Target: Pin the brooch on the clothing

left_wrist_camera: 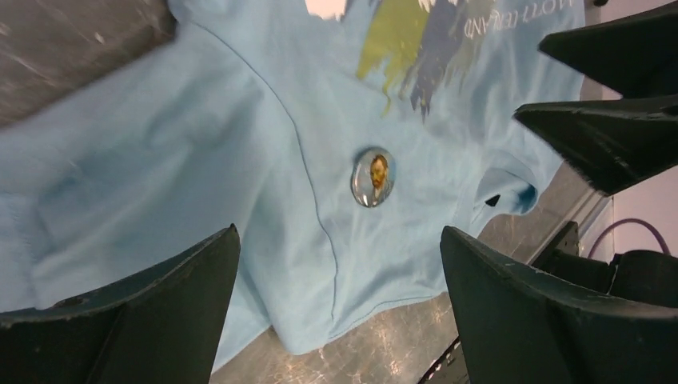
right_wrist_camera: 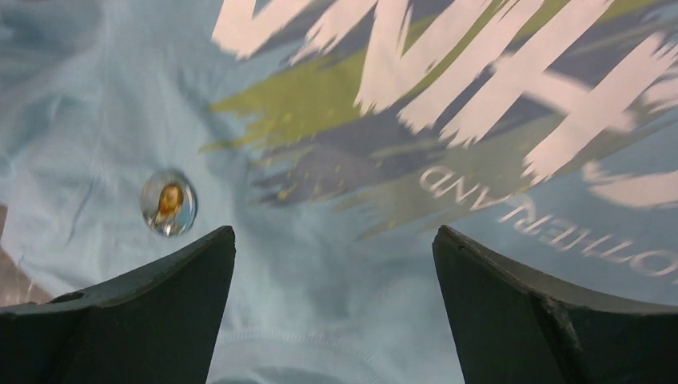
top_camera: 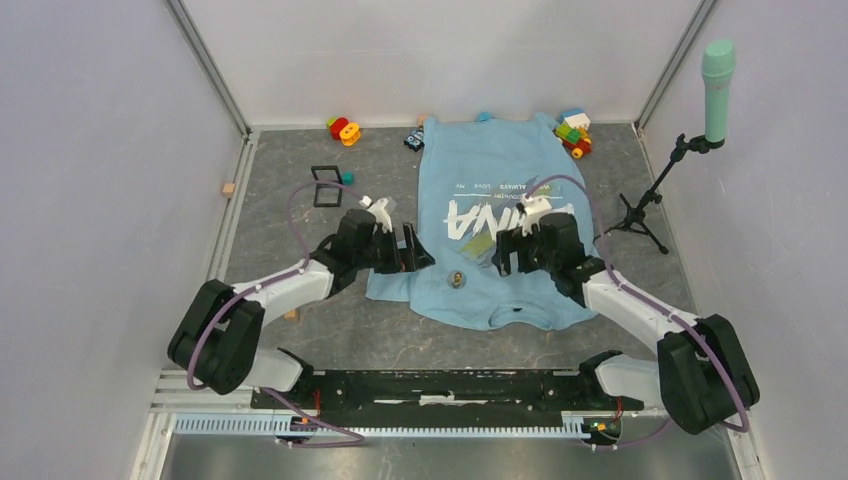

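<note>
The brooch [top_camera: 457,279] lies face up on the near part of the light blue T-shirt [top_camera: 500,170], just nearer than the grey and yellow-green brush strokes and left of the neckline. The wrist views show it as a small round glassy disc with a tiny portrait of a bearded man. Whether its pin goes through the cloth cannot be told. The T-shirt is spread flat on the grey table [top_camera: 290,210], its collar at the near side and the white "CHINA" print across its middle.

The left gripper [top_camera: 412,250] hangs over the shirt's left edge, jaws spread wide with nothing between them, the brooch just to its right and a little nearer. The right gripper [top_camera: 503,253] hangs over the print, also wide open and empty, the brooch near on its left.

A black square frame [top_camera: 326,186] lies left of the shirt. Coloured toy blocks [top_camera: 344,130] sit at the far edge, more at the shirt's far right corner, and a green microphone [top_camera: 718,75] stands on the right
</note>
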`<state>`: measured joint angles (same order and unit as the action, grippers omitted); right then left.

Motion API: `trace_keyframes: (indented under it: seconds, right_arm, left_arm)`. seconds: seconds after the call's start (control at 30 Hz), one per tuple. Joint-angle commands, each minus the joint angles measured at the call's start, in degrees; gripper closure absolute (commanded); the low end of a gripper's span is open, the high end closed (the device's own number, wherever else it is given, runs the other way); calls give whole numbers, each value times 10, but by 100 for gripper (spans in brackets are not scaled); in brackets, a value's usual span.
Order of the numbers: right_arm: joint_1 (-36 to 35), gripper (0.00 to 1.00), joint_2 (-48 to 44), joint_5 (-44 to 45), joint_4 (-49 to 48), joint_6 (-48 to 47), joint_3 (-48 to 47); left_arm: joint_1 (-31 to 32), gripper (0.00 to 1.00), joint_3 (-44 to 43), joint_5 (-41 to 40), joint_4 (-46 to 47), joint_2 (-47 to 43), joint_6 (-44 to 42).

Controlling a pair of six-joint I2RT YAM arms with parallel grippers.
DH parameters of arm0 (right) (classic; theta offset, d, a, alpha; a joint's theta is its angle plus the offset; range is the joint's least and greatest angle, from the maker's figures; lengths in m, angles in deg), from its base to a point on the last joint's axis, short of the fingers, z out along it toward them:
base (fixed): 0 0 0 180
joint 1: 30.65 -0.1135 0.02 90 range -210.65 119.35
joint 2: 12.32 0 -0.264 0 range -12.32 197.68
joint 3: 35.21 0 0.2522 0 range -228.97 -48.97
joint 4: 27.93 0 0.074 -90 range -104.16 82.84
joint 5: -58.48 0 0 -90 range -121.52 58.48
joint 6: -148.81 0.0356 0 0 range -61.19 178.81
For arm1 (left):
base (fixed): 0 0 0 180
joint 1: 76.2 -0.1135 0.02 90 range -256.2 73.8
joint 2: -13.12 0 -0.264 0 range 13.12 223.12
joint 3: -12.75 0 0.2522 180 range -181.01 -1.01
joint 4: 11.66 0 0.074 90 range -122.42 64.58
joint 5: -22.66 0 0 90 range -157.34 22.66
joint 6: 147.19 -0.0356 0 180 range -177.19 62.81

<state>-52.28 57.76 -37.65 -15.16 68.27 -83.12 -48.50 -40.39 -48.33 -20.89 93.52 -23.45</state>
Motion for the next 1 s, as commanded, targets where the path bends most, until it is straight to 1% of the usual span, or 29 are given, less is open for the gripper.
trace_keyframes:
  seconds: [0.0,0.03,0.1,0.2,0.3,0.4,0.57,0.7,0.77,0.83,0.9,0.97]
  right_arm:
    - [-47,2,-23,-9,-22,47,49]
    - [-60,2,-19,-12,-31,53,61]
    - [-79,2,-7,-20,-44,65,78]
    - [-110,3,10,-24,-71,86,105]
    - [-141,3,24,-28,-97,112,129]
    - [-177,4,36,-28,-109,141,145]
    - [-246,4,26,-24,-134,198,166]
    - [-297,3,13,-13,-135,225,156]
    - [-307,2,1,-8,-120,223,139]
    - [-307,2,-20,12,-82,208,111]
    - [-303,2,-41,45,-30,182,75]
    - [-287,2,-65,106,41,159,39]
  left_arm:
    - [18,0,69,-47,156,-23,80]
    - [18,0,84,-58,175,-19,89]
    - [17,0,111,-86,182,-12,104]
    - [14,0,147,-131,165,-21,131]
    - [3,0,191,-176,137,-51,161]
    - [-11,0,230,-221,97,-102,180]
    - [-39,0,248,-288,-17,-220,181]
    - [-96,0,239,-310,-98,-322,151]
    - [-107,0,222,-321,-124,-354,125]
    - [-107,0,195,-324,-149,-365,100]
    - [-107,0,165,-313,-165,-361,78]
    - [-107,0,142,-279,-165,-348,61]
